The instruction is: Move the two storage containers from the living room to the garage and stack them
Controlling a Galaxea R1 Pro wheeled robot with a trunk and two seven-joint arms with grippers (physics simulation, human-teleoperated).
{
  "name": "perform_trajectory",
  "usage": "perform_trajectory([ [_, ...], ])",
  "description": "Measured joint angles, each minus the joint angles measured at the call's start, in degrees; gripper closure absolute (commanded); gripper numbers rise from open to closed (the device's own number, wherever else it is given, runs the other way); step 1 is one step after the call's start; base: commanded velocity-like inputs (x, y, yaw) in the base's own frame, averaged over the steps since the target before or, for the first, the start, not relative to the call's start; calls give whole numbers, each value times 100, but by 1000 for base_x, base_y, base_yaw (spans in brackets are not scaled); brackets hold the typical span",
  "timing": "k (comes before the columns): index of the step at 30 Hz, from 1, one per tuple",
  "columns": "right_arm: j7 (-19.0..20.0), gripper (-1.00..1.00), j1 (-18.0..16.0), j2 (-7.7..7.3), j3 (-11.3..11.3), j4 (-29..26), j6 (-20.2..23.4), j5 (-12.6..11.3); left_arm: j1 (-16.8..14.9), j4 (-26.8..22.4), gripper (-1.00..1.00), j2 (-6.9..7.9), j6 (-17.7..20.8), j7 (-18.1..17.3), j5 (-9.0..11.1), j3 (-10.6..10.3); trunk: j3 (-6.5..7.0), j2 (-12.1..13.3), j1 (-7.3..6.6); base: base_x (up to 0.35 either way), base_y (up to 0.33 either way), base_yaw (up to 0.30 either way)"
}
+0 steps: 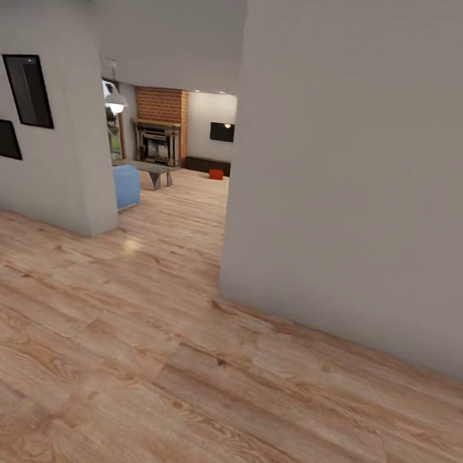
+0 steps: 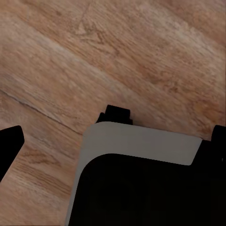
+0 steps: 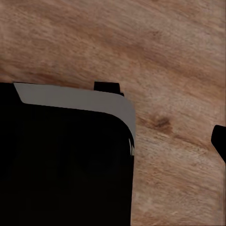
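One storage container point(image 1: 216, 174) shows in the head view, a small orange-red block on the light plank floor point(image 1: 173, 369) at the far end of the living room, just in front of the low dark cabinet point(image 1: 207, 165) under the black wall TV point(image 1: 222, 132). To its left stand the red brick fireplace point(image 1: 159, 124), a grey low table point(image 1: 152, 172) and the end of the blue sofa point(image 1: 126, 186), with a white lamp point(image 1: 116, 100) hanging above. A broad pale wall point(image 1: 367, 175) fills the right side of that view, and a second wall with dark frames point(image 1: 29, 90) stands at the left.

Both wrist views look straight down on wood planks instead. In the left wrist view the robot's dark base with a grey edge point(image 2: 141, 143) sits below; in the right wrist view the same kind of body point(image 3: 75, 101) appears. Black tips show at the edges of each, but I cannot tell whether either claw is apart or together.
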Motion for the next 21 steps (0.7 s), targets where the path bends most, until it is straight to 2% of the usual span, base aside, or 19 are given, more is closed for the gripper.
perform_trajectory([
  [21,0,-100,0,-2,0,0,0,-8,0,0,-100,0,0,0,0,0,0,0,0,322,0,264],
])
